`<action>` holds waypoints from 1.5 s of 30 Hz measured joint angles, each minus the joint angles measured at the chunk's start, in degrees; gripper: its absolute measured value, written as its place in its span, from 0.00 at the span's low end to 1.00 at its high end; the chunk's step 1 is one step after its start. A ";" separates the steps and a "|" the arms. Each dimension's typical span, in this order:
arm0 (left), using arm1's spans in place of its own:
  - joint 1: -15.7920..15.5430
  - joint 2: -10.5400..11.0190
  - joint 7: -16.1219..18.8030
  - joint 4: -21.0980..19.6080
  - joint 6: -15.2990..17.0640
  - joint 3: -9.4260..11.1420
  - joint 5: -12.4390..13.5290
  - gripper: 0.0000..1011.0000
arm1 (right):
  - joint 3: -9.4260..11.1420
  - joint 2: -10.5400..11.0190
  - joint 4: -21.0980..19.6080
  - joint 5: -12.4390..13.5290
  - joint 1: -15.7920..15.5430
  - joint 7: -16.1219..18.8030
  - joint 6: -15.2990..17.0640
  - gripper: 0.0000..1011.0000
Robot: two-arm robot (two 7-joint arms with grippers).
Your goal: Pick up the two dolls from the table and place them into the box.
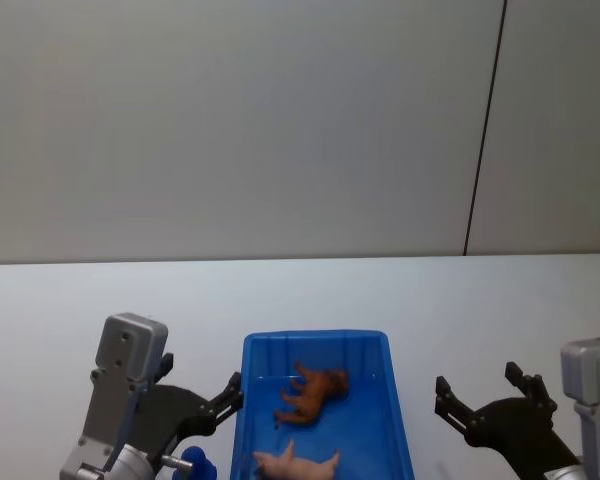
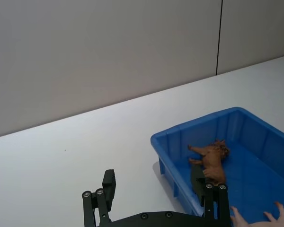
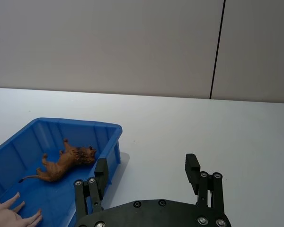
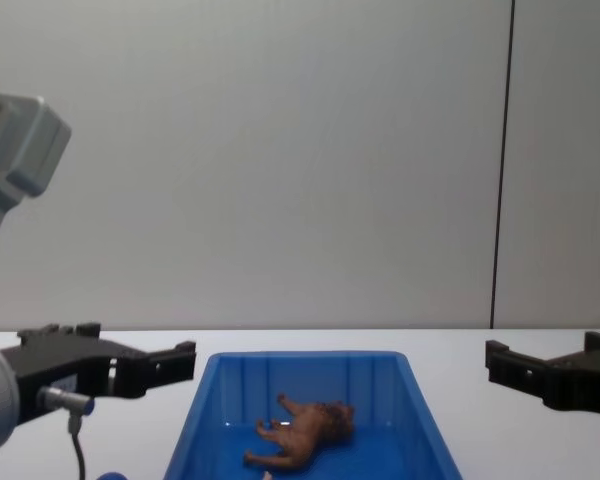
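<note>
Inside the blue box lie both dolls: the reddish-brown maned doll on its side toward the far end, and the pale pink doll at the near end. The box rests on the white table. My left gripper hovers open just left of the box with nothing in it. To the right of the box, my right gripper is open and holds nothing. The left wrist view has the left gripper at the box's corner, with the brown doll and part of the pink doll. In the right wrist view, the right gripper is beside the box wall.
A dark blue ball lies on the table under my left arm, close to the box's near left corner. White tabletop stretches beyond the box to a grey wall. A dark vertical seam runs down the wall at the right.
</note>
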 joint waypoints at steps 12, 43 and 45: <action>1.26 0.86 0.51 0.83 2.64 -0.93 -2.21 0.99 | 0.00 0.02 -0.01 0.00 -0.05 -0.01 0.00 0.99; 2.90 2.82 -3.48 0.63 9.35 -2.35 -3.54 0.99 | 0.00 0.02 0.00 -0.01 -0.05 0.00 0.00 0.99; 2.89 2.73 -3.97 0.91 9.47 -2.37 -3.57 0.99 | -0.01 0.02 0.00 -0.01 -0.05 0.00 0.00 0.99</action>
